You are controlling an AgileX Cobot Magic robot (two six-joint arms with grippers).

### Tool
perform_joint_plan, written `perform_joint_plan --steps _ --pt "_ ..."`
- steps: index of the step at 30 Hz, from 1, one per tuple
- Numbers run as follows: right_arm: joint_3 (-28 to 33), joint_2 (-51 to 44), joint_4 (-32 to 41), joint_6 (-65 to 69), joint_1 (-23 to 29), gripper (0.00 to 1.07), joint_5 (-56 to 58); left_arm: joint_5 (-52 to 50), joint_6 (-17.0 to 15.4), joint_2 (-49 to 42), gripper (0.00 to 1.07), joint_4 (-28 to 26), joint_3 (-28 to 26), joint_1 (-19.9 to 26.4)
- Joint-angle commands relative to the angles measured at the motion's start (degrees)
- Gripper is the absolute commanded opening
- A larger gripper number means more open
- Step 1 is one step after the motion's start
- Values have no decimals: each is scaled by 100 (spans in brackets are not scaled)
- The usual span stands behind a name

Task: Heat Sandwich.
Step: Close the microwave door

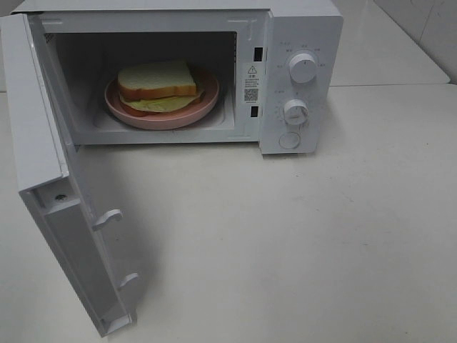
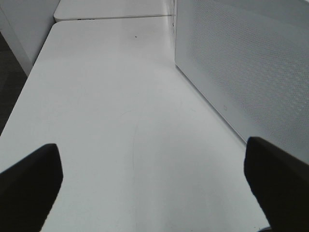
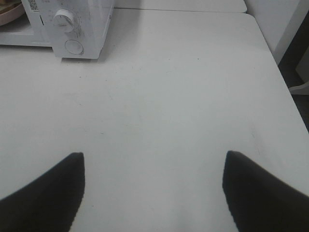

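The sandwich lay on the pink plate inside the microwave, about in the middle of the cavity. The door stood wide open, swung out to the left side. The loading step therefore seemed done. What was left, by this judgement, was to shut the door and then set the upper knob and the lower knob to start the heating. The left end effector was released, its fingers wide apart above the tabletop, just beside the door. The right end effector was also released and held nothing, low over the tabletop and well apart from the microwave.
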Motion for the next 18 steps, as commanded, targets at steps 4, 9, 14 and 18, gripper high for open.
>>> perform_joint_plan --steps 4,9,14,18 --pt "29 -149 11 63 -40 76 -57 -23 -23 -138 98 11 23 -40" --pt "29 -149 11 63 -40 76 -57 -23 -23 -132 98 11 23 -40" --pt "29 -149 11 63 -40 76 -57 -23 -23 -126 98 -17 23 -40" --pt "29 -149 11 63 -40 76 -57 -23 -23 -126 98 -34 23 -40"
